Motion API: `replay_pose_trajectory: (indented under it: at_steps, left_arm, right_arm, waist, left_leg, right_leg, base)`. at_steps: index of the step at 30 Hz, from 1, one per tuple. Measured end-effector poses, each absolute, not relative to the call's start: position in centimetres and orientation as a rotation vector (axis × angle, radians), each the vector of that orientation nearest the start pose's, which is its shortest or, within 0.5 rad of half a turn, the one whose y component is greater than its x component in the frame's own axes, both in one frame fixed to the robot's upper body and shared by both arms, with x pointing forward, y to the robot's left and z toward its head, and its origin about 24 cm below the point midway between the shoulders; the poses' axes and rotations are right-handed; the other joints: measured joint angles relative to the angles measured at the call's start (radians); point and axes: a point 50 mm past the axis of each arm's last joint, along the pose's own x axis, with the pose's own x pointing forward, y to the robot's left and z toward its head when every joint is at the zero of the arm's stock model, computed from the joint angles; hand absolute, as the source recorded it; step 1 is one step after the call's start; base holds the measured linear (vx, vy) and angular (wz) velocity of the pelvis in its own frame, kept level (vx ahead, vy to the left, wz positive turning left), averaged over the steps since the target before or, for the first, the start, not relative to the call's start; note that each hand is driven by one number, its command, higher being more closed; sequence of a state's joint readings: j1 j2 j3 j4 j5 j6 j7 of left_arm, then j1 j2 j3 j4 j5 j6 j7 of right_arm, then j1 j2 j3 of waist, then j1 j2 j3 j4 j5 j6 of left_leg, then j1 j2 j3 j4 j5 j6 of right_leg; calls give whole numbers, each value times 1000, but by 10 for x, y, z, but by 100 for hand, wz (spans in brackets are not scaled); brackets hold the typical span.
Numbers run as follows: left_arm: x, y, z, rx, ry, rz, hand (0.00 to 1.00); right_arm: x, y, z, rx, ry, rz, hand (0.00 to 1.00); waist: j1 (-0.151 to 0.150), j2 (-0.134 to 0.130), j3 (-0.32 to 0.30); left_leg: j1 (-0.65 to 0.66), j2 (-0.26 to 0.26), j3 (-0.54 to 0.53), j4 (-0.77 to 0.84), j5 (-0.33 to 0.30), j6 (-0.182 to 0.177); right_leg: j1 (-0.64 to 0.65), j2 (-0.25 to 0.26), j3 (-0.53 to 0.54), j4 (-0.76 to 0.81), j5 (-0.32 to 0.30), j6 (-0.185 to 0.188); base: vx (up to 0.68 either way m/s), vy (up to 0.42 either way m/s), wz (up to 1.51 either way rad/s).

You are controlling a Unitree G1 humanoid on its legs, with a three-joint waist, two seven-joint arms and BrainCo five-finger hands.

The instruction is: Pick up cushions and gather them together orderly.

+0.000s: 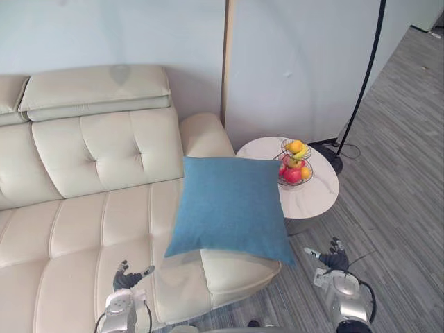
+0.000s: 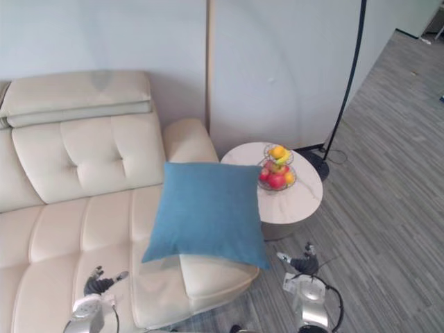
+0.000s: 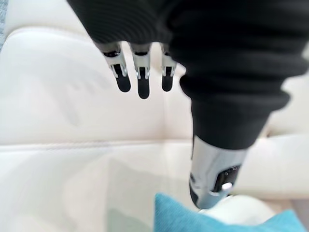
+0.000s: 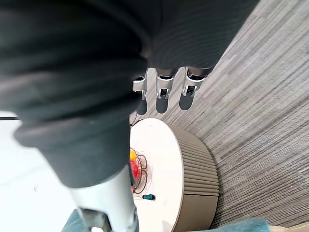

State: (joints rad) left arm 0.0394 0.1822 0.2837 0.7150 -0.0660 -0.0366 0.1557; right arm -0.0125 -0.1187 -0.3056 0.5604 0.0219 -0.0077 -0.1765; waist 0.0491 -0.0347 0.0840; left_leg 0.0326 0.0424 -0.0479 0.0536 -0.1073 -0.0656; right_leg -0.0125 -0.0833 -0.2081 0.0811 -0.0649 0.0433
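A blue cushion [image 1: 231, 208] is seen in the middle of the left eye view, resting on the right end of a cream sofa [image 1: 83, 201], by the armrest. Its lower corner hangs past the seat's front edge. It is touched by neither hand.

The left hand [image 1: 127, 279] is found at the lower left of the frame, above the sofa seat and well apart from the cushion. In its wrist view its fingers [image 3: 138, 82] are held straight and relaxed over the pale leather, and nothing is grasped.

The right hand [image 1: 333, 257] is found at the lower right, over the grey striped floor [image 1: 395, 208] and below a round white side table [image 1: 316, 198]. Its fingers [image 4: 164, 94] are likewise stretched out and empty.

A wire basket of fruit [image 1: 296, 163] is set on the table, just right of the cushion's upper corner. The dark pole of a floor lamp [image 1: 368, 76] is seen at the upper right, against the pale wall.
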Motion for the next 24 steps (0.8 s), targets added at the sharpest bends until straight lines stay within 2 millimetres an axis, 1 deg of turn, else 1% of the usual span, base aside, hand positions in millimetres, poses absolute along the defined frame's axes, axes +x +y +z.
replay_pose_trajectory:
  at_steps: [2, 4, 5, 6, 7, 8, 9, 11, 12, 14, 15, 17, 18, 19, 20, 21, 22, 24]
  left_arm:
    - [172, 270, -93, 65, 656, 514, 0]
    - [194, 261, -81, 63, 587, 473, 0]
    - [199, 259, -79, 62, 575, 462, 0]
    - [214, 252, -70, 62, 529, 431, 0]
    - [221, 249, -66, 61, 506, 418, 0]
    - [236, 242, -55, 60, 455, 386, 0]
    - [243, 238, -50, 56, 430, 373, 0]
    - [274, 224, -25, 57, 327, 331, 0]
    - [280, 221, -20, 56, 309, 321, 0]
    - [306, 206, 5, 58, 222, 276, 0]
    - [310, 203, 9, 59, 209, 267, 0]
    - [330, 190, 34, 48, 130, 239, 0]
    - [333, 188, 38, 47, 118, 233, 0]
    - [340, 182, 49, 42, 85, 218, 0]
    - [344, 179, 53, 40, 74, 208, 100]
    - [350, 170, 60, 43, 58, 187, 100]
    - [352, 168, 63, 44, 52, 180, 100]
    - [362, 157, 76, 55, 24, 155, 100]
  right_arm:
    - [211, -252, -64, -55, 501, -486, 0]
    - [225, -243, -57, -40, 467, -451, 0]
    - [228, -241, -55, -40, 459, -443, 0]
    - [243, -233, -47, -37, 421, -414, 0]
    - [249, -231, -42, -33, 404, -407, 0]
    - [260, -226, -34, -24, 372, -395, 0]
    - [265, -224, -30, -20, 355, -386, 0]
    - [293, -210, -6, -6, 269, -343, 0]
    - [298, -207, -1, -6, 251, -333, 0]
    - [319, -197, 23, 14, 173, -309, 0]
    - [321, -196, 26, 20, 164, -312, 0]
    - [332, -192, 41, 42, 119, -321, 0]
    - [333, -190, 43, 44, 113, -317, 0]
    - [339, -185, 52, 48, 89, -312, 100]
    - [341, -183, 56, 55, 78, -308, 100]
    - [346, -179, 64, 54, 55, -301, 100]
    - [348, -177, 67, 53, 45, -297, 100]
    - [356, -169, 84, 50, -5, -284, 100]
  waist:
    - [1, 1, 1]
    - [1, 3, 13]
    - [1, 4, 14]
    - [5, 8, 31]
    - [6, 9, 46]
    - [8, 13, 59]
    - [10, 13, 67]
    - [16, 13, 108]
    - [17, 13, 115]
    - [18, 13, 158]
    - [19, 13, 162]
    - [20, 13, 191]
    - [20, 13, 194]
    - [19, 14, 211]
    - [17, 14, 215]
    - [17, 14, 221]
    - [16, 15, 227]
    - [14, 17, 247]
  left_leg:
    - [-29, -3, -8, 3, 7, 0]
    - [-68, -6, -25, 17, 12, 0]
    - [-78, -7, -26, 23, 12, 0]
    - [-105, -8, -31, 40, 12, 0]
    - [-108, -8, -31, 45, 12, 0]
    - [-141, -8, -33, 69, 12, 0]
    - [-157, -8, -34, 75, 12, 0]
    - [-231, -7, -33, 120, 12, -1]
    - [-248, -7, -33, 130, 12, -1]
    - [-307, -7, -31, 176, 11, -3]
    - [-316, -7, -31, 183, 9, -6]
    - [-375, -10, -31, 222, 4, -12]
    - [-387, -10, -31, 230, 4, -13]
    - [-415, -6, -29, 246, 2, -15]
    - [-431, -4, -27, 250, 0, -18]
    - [-457, 0, -21, 254, 1, -20]
    - [-463, 2, -19, 257, 1, -21]
    - [-497, 17, -6, 264, 1, -22]
  right_leg:
    - [-18, -2, -5, 0, 4, 0]
    - [-48, -4, -19, 1, 12, -2]
    - [-55, -5, -21, 3, 12, -3]
    - [-76, -6, -21, 14, 13, -4]
    - [-81, -7, -18, 24, 13, -4]
    - [-111, -8, -12, 46, 11, -7]
    - [-128, -9, -7, 60, 7, -12]
    - [-209, -12, 3, 121, 1, -21]
    - [-228, -13, 4, 133, -1, -23]
    - [-294, -24, 6, 199, -15, -33]
    - [-305, -26, 6, 210, -19, -32]
    - [-363, -36, 8, 256, -37, -37]
    - [-375, -36, 8, 264, -38, -37]
    - [-402, -36, 11, 280, -38, -39]
    - [-419, -36, 11, 289, -39, -40]
    - [-450, -35, 14, 301, -38, -41]
    - [-455, -35, 15, 302, -37, -43]
    - [-485, -23, 17, 298, -28, -53]
  base:
    - [4, 3, 9]
    - [15, -2, 18]
    - [-6, -2, 16]
    - [-7, -1, 8]
    - [-43, 3, 14]
    - [-57, 5, 10]
    - [-78, 0, 9]
    - [-105, -21, 1]
    - [-131, -30, 1]
    - [-129, -33, 2]
    - [-175, -42, 7]
    - [-151, -26, 6]
    - [-127, -6, 0]
    - [-163, -10, -3]
    - [-183, -19, -5]
    - [-136, -24, -3]
    - [-106, -28, -7]
    - [-72, -30, -11]
